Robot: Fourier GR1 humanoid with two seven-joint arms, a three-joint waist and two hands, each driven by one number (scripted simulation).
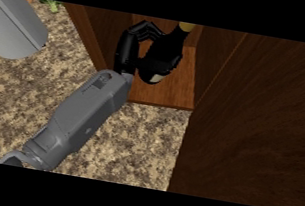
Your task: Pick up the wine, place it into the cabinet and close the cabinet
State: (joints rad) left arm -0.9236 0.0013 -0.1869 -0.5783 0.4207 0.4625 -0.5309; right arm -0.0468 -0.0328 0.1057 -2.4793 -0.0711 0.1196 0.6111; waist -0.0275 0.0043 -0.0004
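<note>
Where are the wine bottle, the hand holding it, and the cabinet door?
wine bottle [165, 56], head view, on its dark body.
right hand [132, 43], head view, on the curled fingers round the bottle.
cabinet door [271, 125], head view, on its open wooden panel.

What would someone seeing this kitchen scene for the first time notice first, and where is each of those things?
The eye goes first to the black hand at the top centre, reaching into the open wooden cabinet with its fingers curled round a dark wine bottle over the shelf. Next comes the cabinet door, a broad brown panel standing open and filling the right side. A speckled counter spreads across the lower left.
</note>
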